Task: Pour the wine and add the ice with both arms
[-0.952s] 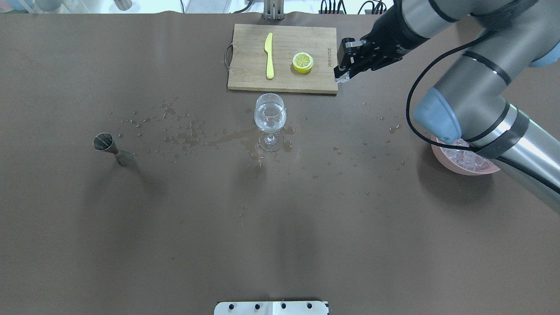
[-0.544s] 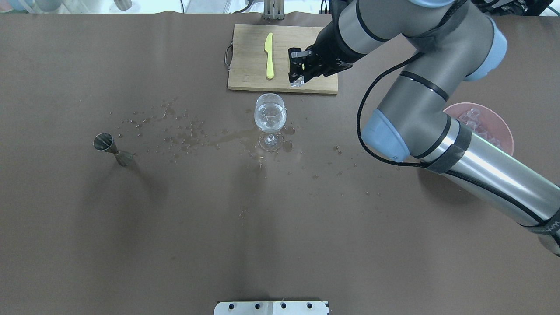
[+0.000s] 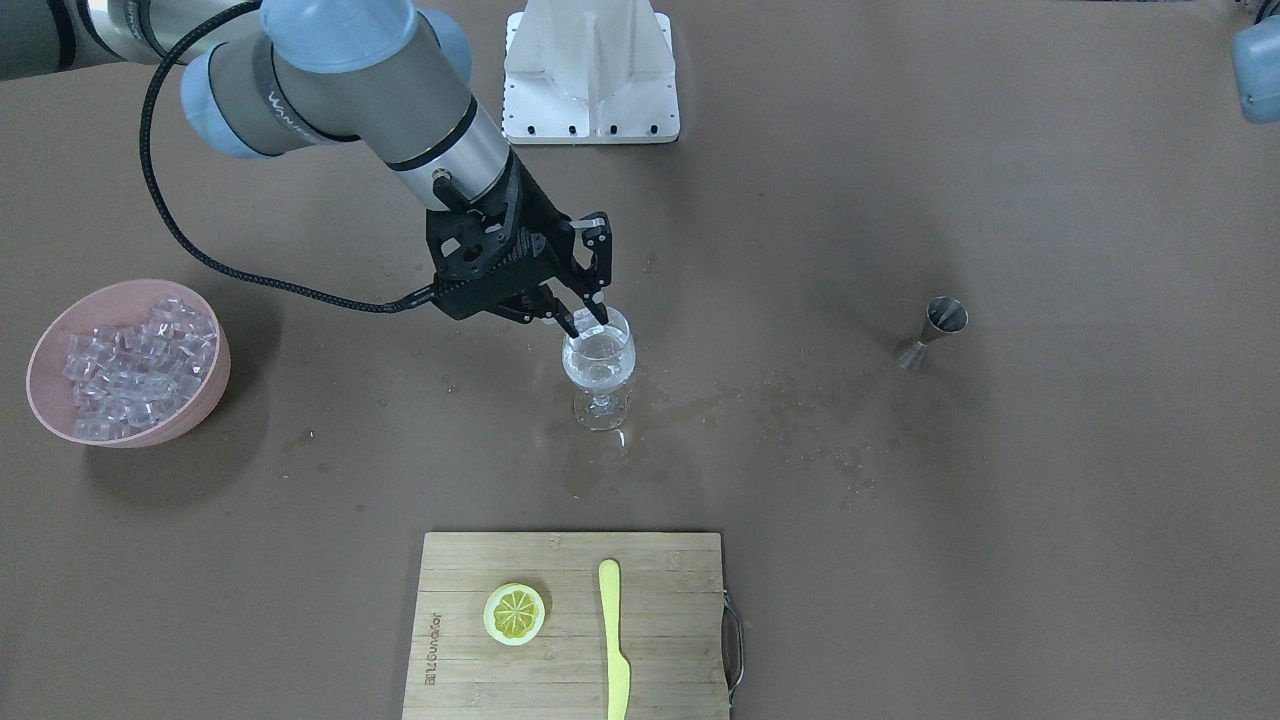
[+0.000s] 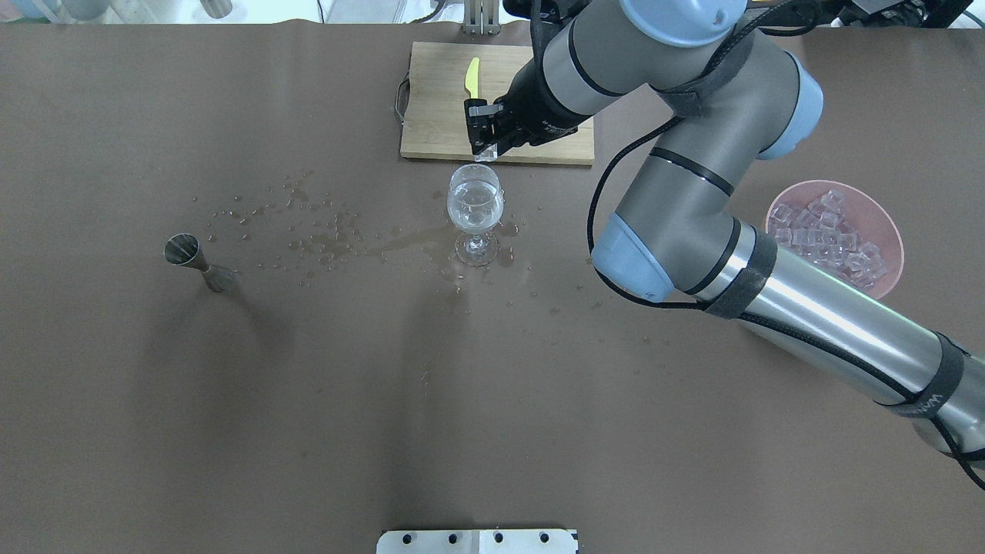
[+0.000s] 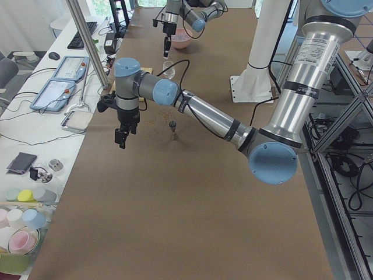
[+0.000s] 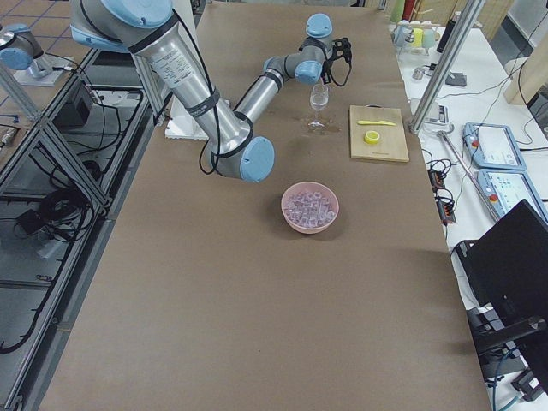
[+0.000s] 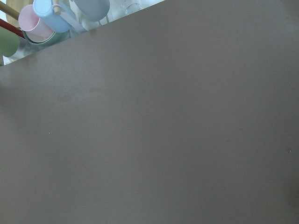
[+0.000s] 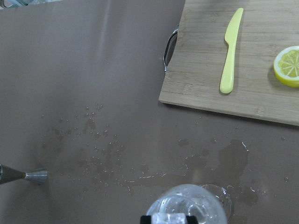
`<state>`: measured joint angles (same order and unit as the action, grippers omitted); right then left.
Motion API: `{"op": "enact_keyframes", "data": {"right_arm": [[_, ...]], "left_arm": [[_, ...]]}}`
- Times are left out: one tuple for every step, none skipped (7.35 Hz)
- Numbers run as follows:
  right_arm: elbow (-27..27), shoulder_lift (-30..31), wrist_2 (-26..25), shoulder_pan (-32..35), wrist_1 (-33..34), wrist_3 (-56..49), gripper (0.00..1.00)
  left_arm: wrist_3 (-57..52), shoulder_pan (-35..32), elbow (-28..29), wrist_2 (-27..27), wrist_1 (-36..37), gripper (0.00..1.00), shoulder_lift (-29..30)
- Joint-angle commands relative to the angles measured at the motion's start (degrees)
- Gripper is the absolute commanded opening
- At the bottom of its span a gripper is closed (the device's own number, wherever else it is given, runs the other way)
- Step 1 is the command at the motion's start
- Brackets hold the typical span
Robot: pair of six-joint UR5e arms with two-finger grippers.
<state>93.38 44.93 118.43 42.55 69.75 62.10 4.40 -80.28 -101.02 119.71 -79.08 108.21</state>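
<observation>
Where the front view is unclear, my wrist camera shows the right gripper (image 3: pixel 587 320) pinching an ice cube (image 8: pixel 169 218) above the glass (image 3: pixel 600 410) of wine (image 3: pixel 598 365). The left gripper (image 5: pixel 121 139) appears only side-on; it is open.

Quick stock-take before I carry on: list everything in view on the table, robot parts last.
wine glass: one, clear, table centre, holding a little colourless wine
ice cube: one, clear, held over the glass
bowl: one, pink, robot's right side, heaped with clear ice
jigger: one, steel, robot's left side, upright
cutting board: one, bamboo, edge far from the robot
knife: one, yellow, on the board
lemon half: one, yellow, on the board, cut face up
spill: drops, between glass and jigger
right end effector: black, shut on the ice cube
left end effector: black, above bare table; open
</observation>
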Motion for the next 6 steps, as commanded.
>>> {"op": "enact_keyframes", "data": {"right_arm": [[-0.22, -0.1, -0.13, -0.45, 0.03, 0.64, 0.49], [-0.31, -0.19, -0.13, -0.46, 0.12, 0.65, 0.99], [-0.31, -0.19, -0.04, -0.46, 0.3, 0.91, 1.0], [0.21, -0.54, 0.74, -0.11, 0.99, 0.91, 1.0], [2.39, -0.19, 5.01, 2.68, 5.18, 0.83, 1.0], [6.33, 2.33, 12.1, 8.45, 12.88, -0.39, 1.0]], "left_arm": [[0.0, -0.05, 0.13, 0.0, -0.02, 0.98, -0.02], [0.0, -0.14, 0.13, 0.0, 0.07, 0.98, -0.02], [-0.18, -0.22, -0.14, -0.26, -0.02, 0.98, -0.02], [-0.27, -0.66, -0.66, -0.44, -0.02, 0.98, -0.11], [-0.27, -1.1, -0.75, -0.62, -0.11, 0.98, -0.8], [-0.27, -4.67, -0.32, -0.1, -0.19, 0.98, -0.9]]}}
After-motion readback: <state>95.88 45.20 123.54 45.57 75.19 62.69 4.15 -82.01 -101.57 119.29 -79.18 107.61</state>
